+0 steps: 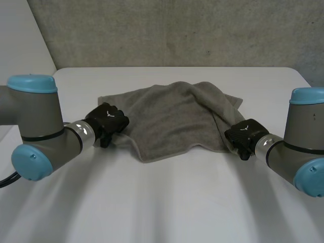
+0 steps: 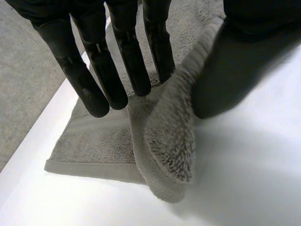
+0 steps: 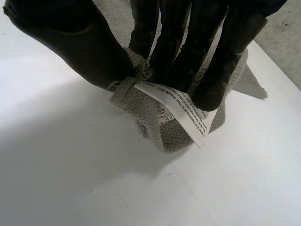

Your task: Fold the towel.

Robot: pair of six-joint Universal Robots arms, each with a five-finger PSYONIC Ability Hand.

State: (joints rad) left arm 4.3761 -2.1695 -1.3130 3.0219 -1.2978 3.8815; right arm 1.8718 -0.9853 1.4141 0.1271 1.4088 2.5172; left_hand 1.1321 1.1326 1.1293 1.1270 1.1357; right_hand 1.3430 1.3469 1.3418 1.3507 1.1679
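Towel (image 1: 174, 119) lies rumpled mid-tabletop (image 1: 162, 202). Left hand (image 1: 107, 121) pinches its near-left edge between straight fingers (image 2: 113, 70) and thumb; right hand (image 1: 245, 135) is clamped on the near-right corner by the label (image 3: 183, 113). Grasping looks done; next, lift both evenly and carry them to the far edge

Head camera looks down from behind at the counter (image 1: 167, 202); both wrist cameras sit close over the shared towel (image 1: 172, 119).
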